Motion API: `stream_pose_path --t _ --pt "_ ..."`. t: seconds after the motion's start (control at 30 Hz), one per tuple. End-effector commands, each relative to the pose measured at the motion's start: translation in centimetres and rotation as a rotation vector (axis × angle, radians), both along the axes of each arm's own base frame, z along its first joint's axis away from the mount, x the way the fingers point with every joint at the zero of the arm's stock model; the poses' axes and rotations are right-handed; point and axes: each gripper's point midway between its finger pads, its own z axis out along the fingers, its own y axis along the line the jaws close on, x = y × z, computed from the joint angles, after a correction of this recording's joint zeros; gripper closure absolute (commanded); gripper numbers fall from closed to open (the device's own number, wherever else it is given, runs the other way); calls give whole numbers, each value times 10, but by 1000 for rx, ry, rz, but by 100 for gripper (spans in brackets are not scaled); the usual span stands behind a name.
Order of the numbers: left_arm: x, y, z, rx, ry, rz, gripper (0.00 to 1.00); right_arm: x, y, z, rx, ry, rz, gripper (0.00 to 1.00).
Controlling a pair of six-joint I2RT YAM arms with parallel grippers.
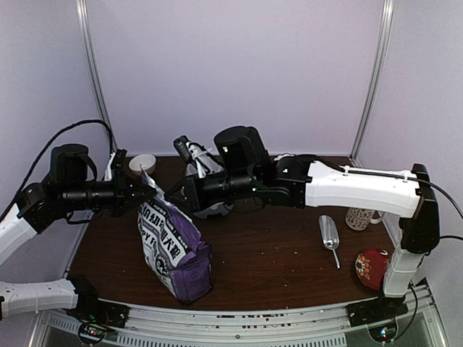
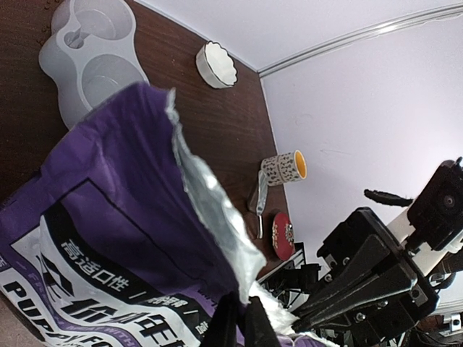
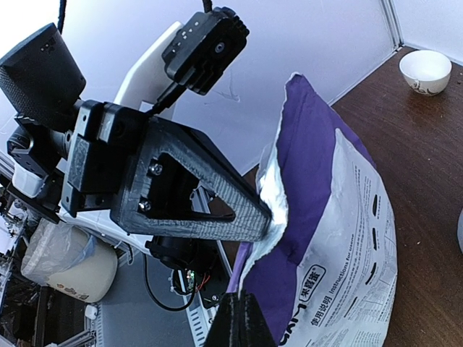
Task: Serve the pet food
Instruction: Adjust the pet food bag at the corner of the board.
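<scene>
- The bag (image 1: pixel 173 249) is seen standing near the front edge of the tabletop, left of the middle, with its top tilted toward the left edge. It is purple, with a white panel of black print in which "PUPPY" can be partly read, and it is lined with silver foil. Its torn top is held nearly shut.
- The pet food is hidden inside the bag; none of it can be made out.
- The top of the bag is pinched from both sides. The left gripper (image 1: pixel 150 192) is closed tight on the foil edge on the left side, and the right gripper (image 1: pixel 171 194) is closed on the opposite edge, the two tips just beside each other.
- A grey double bowl (image 2: pixel 58 58) is set behind the bag, toward the middle of the back edge. Only bare grey bottoms are shown in its two wells.
- A patterned mug (image 1: pixel 360 217) with a yellow inside is placed at the right edge; what it holds cannot be told.
- A red round object (image 1: pixel 372 266) is placed near the front right corner.
- A metal scoop (image 1: pixel 330 235) is laid between the bag and the mug, its handle toward the front edge; its pan looks bare.
- A small white bowl (image 1: pixel 142 163) with a fluted rim is set near the back left corner, and only its white inside is shown.
</scene>
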Motion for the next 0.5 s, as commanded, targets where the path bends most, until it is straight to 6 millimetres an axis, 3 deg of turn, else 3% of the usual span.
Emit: stream_pose_path --t 0.0,0.47 --pt "4 3 -11 34 1 18 99 -7 -4 -21 -100 2 5 100" --pt "2 1 -1 37 -47 -7 100 -10 -10 -7 -116 -48 11 97"
